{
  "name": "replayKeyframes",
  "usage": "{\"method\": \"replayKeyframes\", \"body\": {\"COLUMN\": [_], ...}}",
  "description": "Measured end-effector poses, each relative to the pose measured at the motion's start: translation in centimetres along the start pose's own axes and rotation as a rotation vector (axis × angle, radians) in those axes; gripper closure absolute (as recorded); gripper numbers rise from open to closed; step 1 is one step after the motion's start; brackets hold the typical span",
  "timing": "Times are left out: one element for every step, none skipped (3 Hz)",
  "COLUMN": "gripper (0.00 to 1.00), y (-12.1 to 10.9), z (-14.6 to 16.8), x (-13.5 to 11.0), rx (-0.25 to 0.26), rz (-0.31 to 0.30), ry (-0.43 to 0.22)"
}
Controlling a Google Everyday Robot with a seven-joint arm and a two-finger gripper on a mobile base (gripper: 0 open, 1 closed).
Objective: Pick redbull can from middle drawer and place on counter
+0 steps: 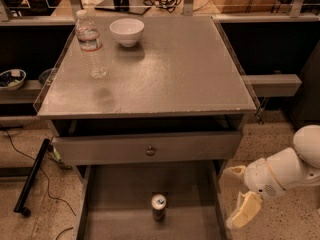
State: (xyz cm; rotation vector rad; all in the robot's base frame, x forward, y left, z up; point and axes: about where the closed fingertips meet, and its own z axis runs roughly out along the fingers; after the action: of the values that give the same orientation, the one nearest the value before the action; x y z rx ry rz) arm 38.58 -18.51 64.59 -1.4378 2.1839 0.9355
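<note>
The redbull can (158, 206) stands upright on the flat floor of the open middle drawer (120, 214), near its centre, silver top facing up. The counter (165, 69) is the large grey cabinet top above it. My gripper (238, 194) hangs low at the right, just outside the drawer's right wall and level with the can. Its two pale fingers (245, 210) stand spread apart with nothing between them. The white arm (292, 166) reaches in from the right edge.
A clear water bottle (91, 45) and a white bowl (127, 31) stand at the counter's back left. The top drawer (147, 148) with a round knob is slightly open above the middle drawer. A black pole (32, 176) and cables lie on the floor at left.
</note>
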Motion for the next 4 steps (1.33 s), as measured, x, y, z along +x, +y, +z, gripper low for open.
{"method": "replayKeyframes", "body": {"gripper": [0.00,0.00,0.00,0.00], "y": [0.0,-0.1,-0.6,-1.3], "z": [0.1,0.3,0.3,0.6], "x": [0.1,0.5,1.7,2.3], "rx": [-0.003,-0.021,-0.053,-0.088], "rz": [0.001,0.007,0.014,0.015], "ry": [-0.001,-0.040,-0.155,-0.213]}}
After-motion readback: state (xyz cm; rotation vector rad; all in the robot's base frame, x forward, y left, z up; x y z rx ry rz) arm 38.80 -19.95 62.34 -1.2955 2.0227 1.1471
